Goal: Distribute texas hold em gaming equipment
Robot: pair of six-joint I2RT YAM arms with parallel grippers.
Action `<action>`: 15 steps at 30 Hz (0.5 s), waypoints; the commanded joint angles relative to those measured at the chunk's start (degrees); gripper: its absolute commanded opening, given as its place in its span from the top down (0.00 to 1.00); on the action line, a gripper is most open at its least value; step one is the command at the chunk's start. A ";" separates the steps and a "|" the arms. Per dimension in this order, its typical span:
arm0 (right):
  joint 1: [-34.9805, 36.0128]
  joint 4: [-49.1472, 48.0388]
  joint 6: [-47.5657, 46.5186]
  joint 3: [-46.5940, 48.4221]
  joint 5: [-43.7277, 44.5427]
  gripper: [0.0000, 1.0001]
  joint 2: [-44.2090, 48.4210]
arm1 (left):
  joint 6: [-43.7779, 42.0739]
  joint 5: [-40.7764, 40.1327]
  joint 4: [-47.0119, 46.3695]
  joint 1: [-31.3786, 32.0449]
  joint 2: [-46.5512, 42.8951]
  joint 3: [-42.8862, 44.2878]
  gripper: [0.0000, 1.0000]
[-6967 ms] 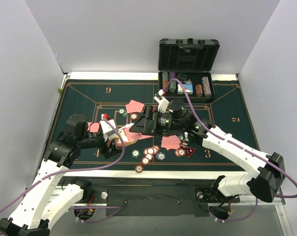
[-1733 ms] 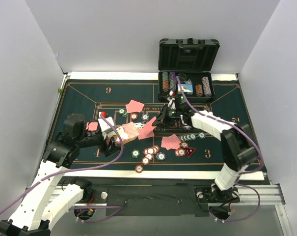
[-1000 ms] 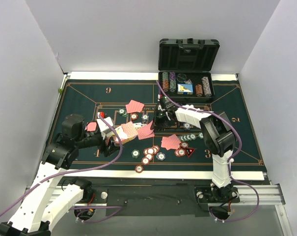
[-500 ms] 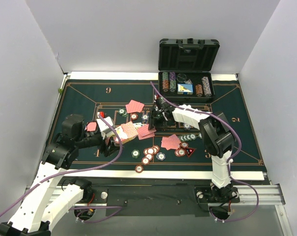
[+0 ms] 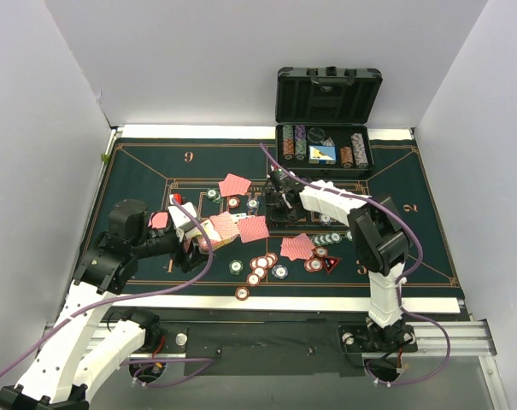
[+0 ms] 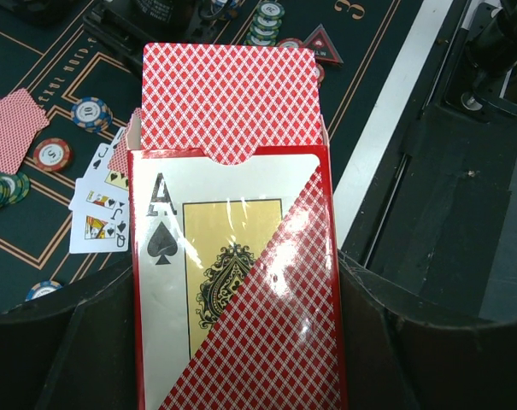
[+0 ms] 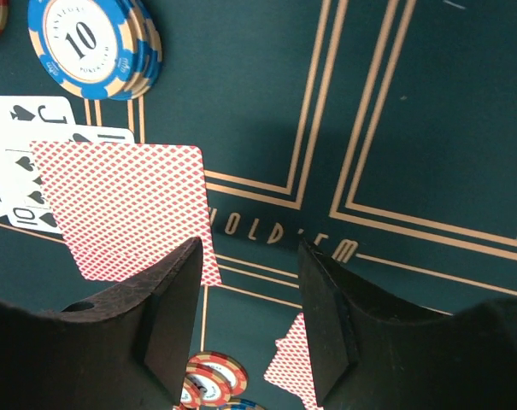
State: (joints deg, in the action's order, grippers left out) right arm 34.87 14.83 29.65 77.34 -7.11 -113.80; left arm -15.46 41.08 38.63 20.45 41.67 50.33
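Note:
My left gripper [image 6: 232, 286] is shut on a red card box [image 6: 232, 282] with an ace of spades on its front. A deck of red-backed playing cards [image 6: 228, 94] sticks out of the box's top. In the top view the box [image 5: 214, 232] hovers over the left-middle of the mat. My right gripper [image 7: 251, 286] is open with nothing between its fingers, just above the felt. A face-down card [image 7: 126, 205] lies flat beside its left finger, partly over face-up cards [image 7: 19, 162]. From above that card [image 5: 253, 228] rests mid-mat, left of my right gripper [image 5: 279, 201].
The green felt mat [image 5: 138, 171] carries scattered poker chips [image 5: 260, 266], more face-down cards [image 5: 235, 184] [image 5: 297, 247] and a blue chip stack [image 7: 91, 38]. An open black case [image 5: 326, 149] with chip rows stands at the back. A lone chip [image 5: 242, 293] lies on the mat's near border.
My right gripper carried a red-backed card to the middle of the mat, opened and let it go; the card now lies flat. The left arm and box stayed still.

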 commanded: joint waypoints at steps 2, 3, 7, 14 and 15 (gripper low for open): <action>-0.07 4.16 -0.47 -0.43 3.08 0.56 7.97 | 0.78 -2.32 -3.74 -1.11 -0.54 -0.31 1.00; 0.02 3.89 -0.03 -0.87 2.90 0.56 9.80 | 0.79 -2.58 -3.65 -1.63 -0.54 -0.75 1.00; 0.02 0.65 2.51 -4.47 -0.44 0.55 15.96 | 1.84 -3.64 -4.00 -3.22 -0.71 -3.04 1.00; 0.55 -1.65 5.51 -7.99 -5.19 0.49 24.23 | 2.71 -4.69 -6.02 -7.08 -3.52 -8.22 1.00; 0.63 -1.47 5.59 -8.43 -5.54 0.48 24.93 | 2.89 -5.65 -6.11 -7.26 -4.05 -8.40 1.00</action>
State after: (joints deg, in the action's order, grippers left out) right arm 34.98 13.61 33.43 70.72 -10.02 -92.18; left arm -14.00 36.80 37.80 14.72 40.38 42.50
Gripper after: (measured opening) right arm 0.512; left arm 0.747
